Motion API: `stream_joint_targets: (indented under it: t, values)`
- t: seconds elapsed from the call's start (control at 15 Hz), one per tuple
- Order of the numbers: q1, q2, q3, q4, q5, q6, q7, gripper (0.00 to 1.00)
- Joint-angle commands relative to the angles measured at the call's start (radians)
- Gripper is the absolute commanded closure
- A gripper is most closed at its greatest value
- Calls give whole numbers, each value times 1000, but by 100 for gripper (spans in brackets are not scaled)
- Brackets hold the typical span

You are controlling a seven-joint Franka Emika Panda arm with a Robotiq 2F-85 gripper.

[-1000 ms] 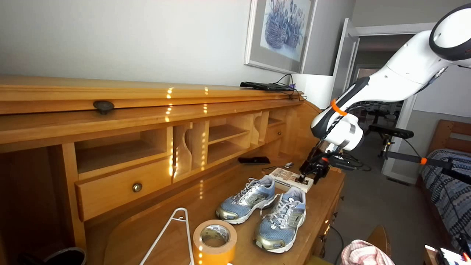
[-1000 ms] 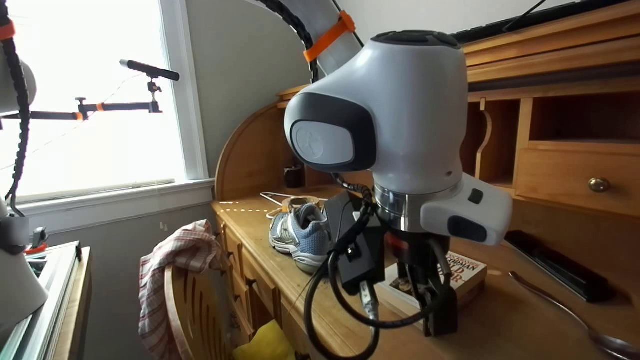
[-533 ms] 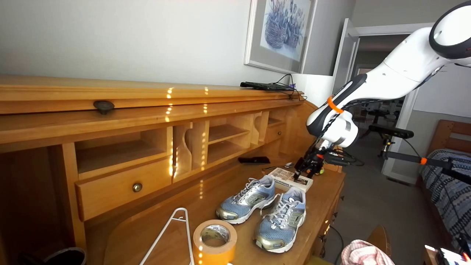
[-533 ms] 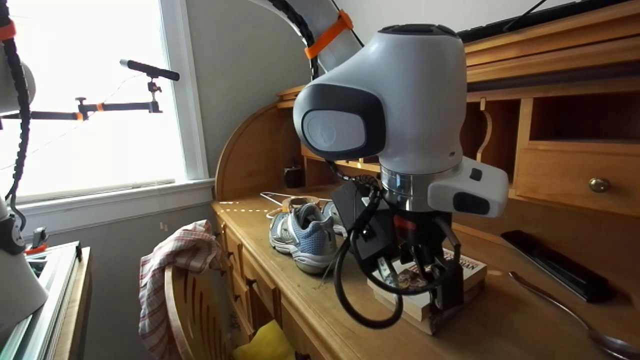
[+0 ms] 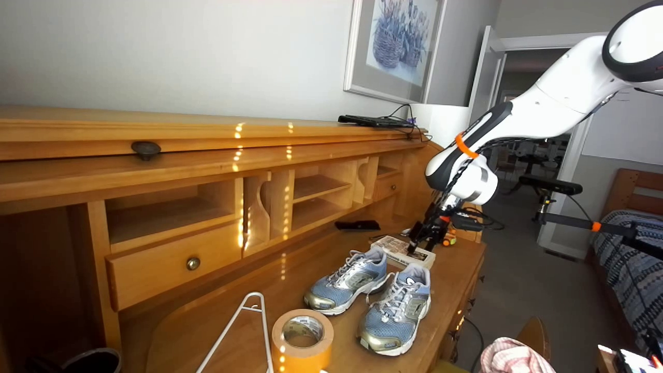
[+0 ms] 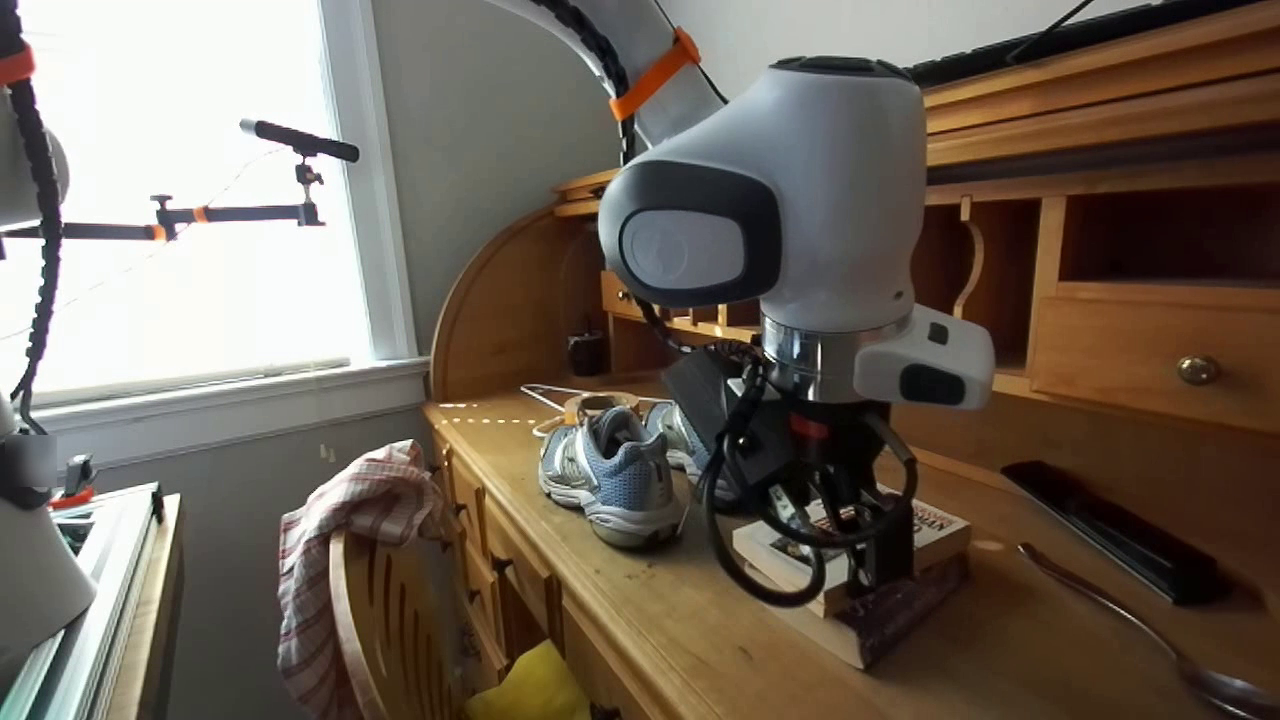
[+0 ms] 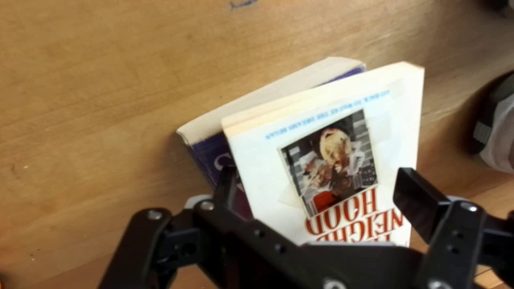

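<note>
On the desk (image 7: pixel 100 80) lie 2 books, stacked: the white book (image 7: pixel 333 168) rests flat on the purple book (image 7: pixel 259 100) and is turned askew, so some of the lower cover and pages shows past its far and left edges in the wrist view. Propped up like that, the white book has its sides raised off the wood, which probably gives fingertips room beside it. In an exterior view the stack lies just far of 2 shoes (image 5: pixel 399 313), set on their soles with heels toward the books. Near of them, the tape (image 5: pixel 303 355) sits on its flat side (so it is unlikely to roll), left of it the hanger (image 5: pixel 265 331). To the right of the books, in an exterior view, lie a spoon (image 6: pixel 1228 690) and a black object (image 6: pixel 1110 535), both apart from the gripper (image 7: pixel 315 180), which points down over the stack, a sensible pose for something flat. The jaws are spread wide, their gap about matching the white book's width. In the wrist view the left finger (image 7: pixel 225 188) hangs over the purple cover, just outside the white book's left edge; the right finger (image 7: pixel 419 202) overlaps its right edge. Nothing looks clamped; whether a tip touches either book, I cannot tell.
</note>
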Motion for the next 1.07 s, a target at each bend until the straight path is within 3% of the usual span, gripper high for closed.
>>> stream_joint_targets:
  t: [0.0, 0.27, 0.6, 1.0]
  values:
    - [30, -42, -24, -16, -33, -46, 14, 0]
    - [127, -109, -111, -64, -147, -54, 88, 0]
    - [334, -130, -276, -61, -423, -150, 258, 0]
    - [477, -106, -344, -42, -635, -196, 365, 0]
